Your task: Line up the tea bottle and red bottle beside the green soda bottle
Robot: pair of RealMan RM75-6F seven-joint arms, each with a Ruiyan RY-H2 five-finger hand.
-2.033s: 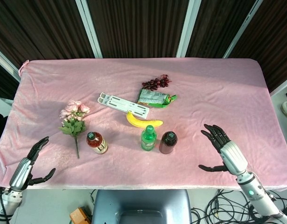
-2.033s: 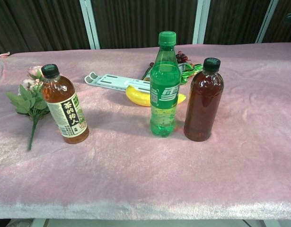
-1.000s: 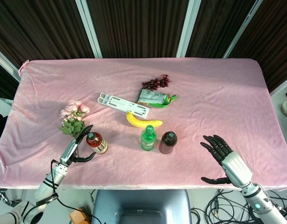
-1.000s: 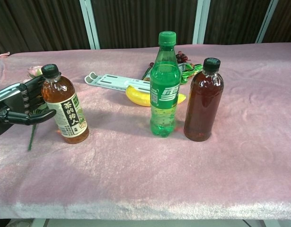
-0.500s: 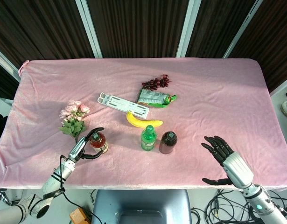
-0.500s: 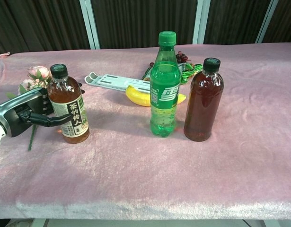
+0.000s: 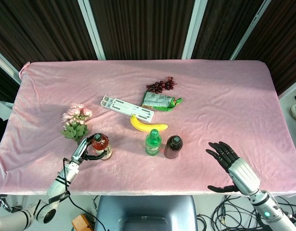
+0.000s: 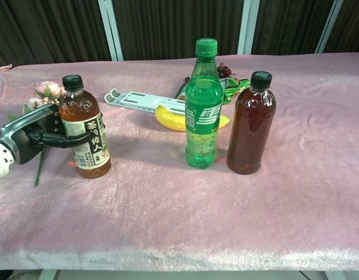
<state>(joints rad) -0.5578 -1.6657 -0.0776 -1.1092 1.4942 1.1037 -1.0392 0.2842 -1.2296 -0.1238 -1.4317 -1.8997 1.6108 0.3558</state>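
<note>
Gripping the tea bottle (image 8: 86, 129) with the left hand (image 8: 38, 138) — fingers wrapping its label, bottle upright at nine o'clock of the green soda bottle (image 8: 202, 106), well apart. Standing just beside the soda at three o'clock, the red bottle (image 8: 251, 124). Hovering farther toward three o'clock — the right hand (image 7: 231, 166), fingers spread wide, holding nothing.

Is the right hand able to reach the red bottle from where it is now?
Probably yes. The right hand is open, and only bare cloth lies between it and the red bottle.
</note>
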